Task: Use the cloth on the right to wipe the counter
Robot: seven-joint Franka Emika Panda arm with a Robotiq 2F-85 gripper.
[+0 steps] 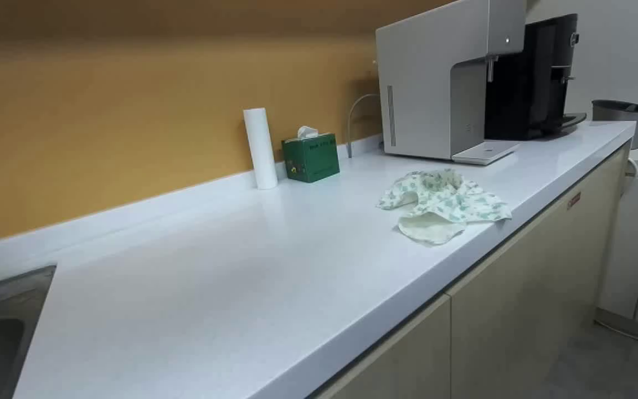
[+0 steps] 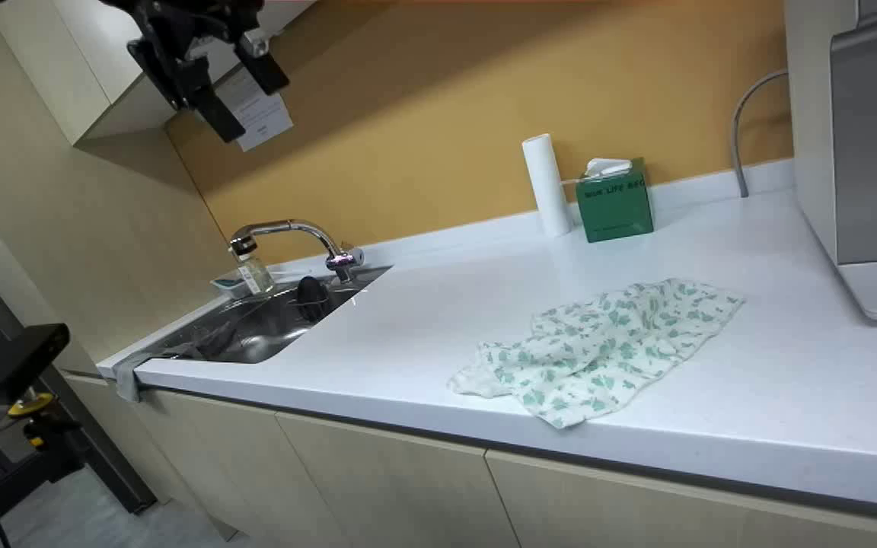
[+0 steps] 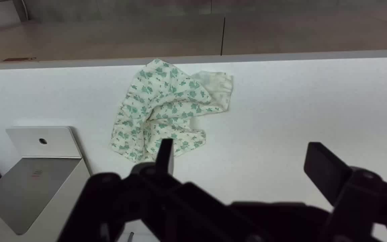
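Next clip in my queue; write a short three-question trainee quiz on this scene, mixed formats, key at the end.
1. Open or shut: how does the black two-fingered robot gripper stand?
2. True or false: the white fabric cloth with a green print lies rumpled on the smooth white countertop.
3. Which of these stands nearest the green rectangular tissue box?
A) a curved chrome faucet
B) an upright white cylindrical roll
C) a round grey bin

Key: 1. Open. 2. True. 3. B.

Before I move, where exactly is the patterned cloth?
In an exterior view, the patterned cloth lies rumpled by the counter's front edge, right of the sink and in front of the green tissue box.
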